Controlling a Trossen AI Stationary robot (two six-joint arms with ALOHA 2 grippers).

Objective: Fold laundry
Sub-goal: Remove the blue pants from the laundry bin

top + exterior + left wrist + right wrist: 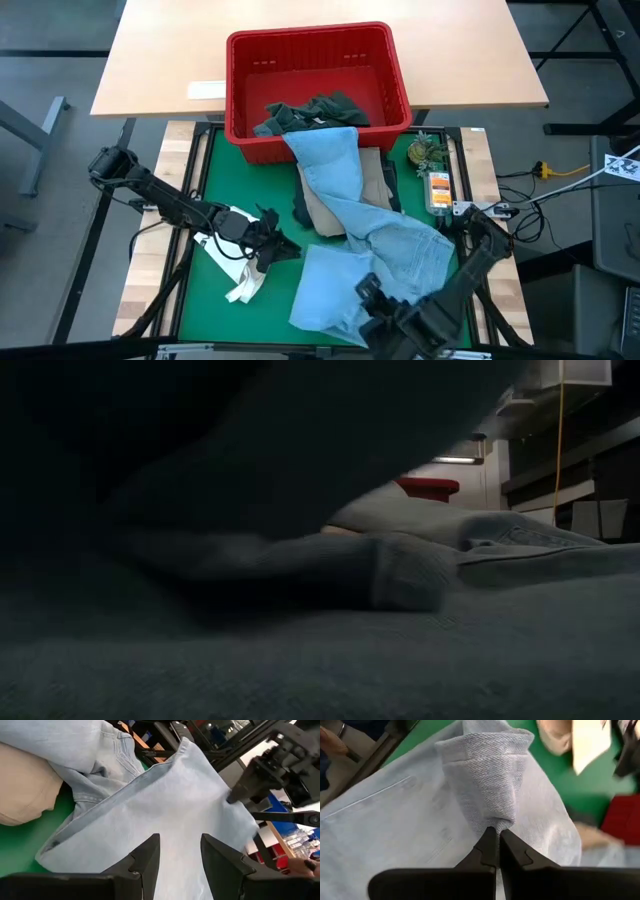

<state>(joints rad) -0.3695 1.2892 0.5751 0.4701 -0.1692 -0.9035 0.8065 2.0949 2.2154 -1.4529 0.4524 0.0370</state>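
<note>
A light blue denim garment (370, 215) hangs out of the red basket (240, 90) and runs across the green mat (200, 190) to the near right. It covers part of a beige piece (322, 212). A dark green-grey piece (315, 112) lies in the basket. My right gripper (375, 295) is at the garment's near end, shut on the cloth (485, 780). My left gripper (177, 855) stands open left of the garment (165, 805), with nothing between its fingers. My right gripper pinches a bunched fold of the light blue cloth (492, 822) between its two fingertips, a little below a hemmed edge (485, 742). The fingers come from above, slanting down. The cloth rises in a narrow peak at the fingers and spreads over the mat around them.
A white cloth lies on the mat under my left gripper. A small green thing (428, 150) and an orange packet (438, 190) sit at the mat's right edge. Cloth close to the lens (300, 560) fills most of the low view.
</note>
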